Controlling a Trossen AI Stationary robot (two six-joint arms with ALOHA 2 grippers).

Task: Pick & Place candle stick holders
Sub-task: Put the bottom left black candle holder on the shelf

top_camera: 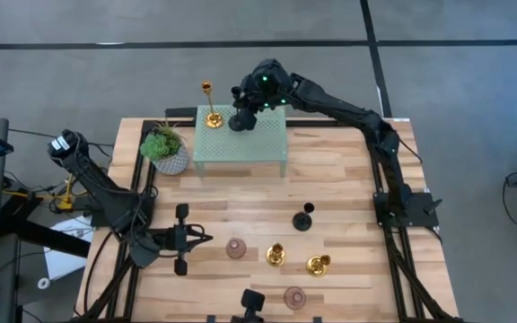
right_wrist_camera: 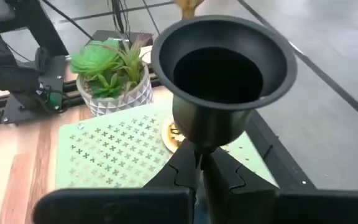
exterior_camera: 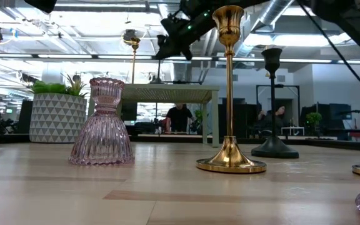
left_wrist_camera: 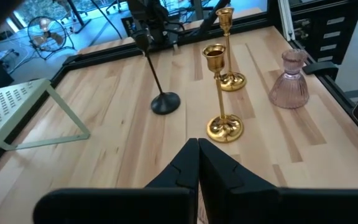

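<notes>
While clamped on black candle holder (right_wrist_camera: 224, 81) over green stand (top_camera: 240, 144), right gripper (right_wrist_camera: 199, 163) (left gripper (left_wrist_camera: 197, 163) closed, empty)

**Q:** What are the surfaces like?

**A:** I see a pale wooden table (top_camera: 330, 179), planked with a smooth satin finish. The gold candle stick holders (left_wrist_camera: 224, 93) look like polished metal, mirror-glossy. The pink holder (exterior_camera: 102, 122) is ribbed, translucent glass, softly shiny.

**Q:** And the dark ones?

**A:** The black holder (right_wrist_camera: 224, 81) pinched in my right gripper (right_wrist_camera: 199, 163) is matt, smooth, with a dull sheen at the cup rim. Another black holder (left_wrist_camera: 157, 74) looks equally matt. The fingers (left_wrist_camera: 219, 171) of my left gripper (left_wrist_camera: 197, 163) look like matt black plastic.

**Q:** The small stand?

**A:** The mint-green stand (right_wrist_camera: 123, 152) looks like painted perforated metal, matt. The plant pot (exterior_camera: 57, 117) is matt, patterned with grey-and-white triangles.
</notes>
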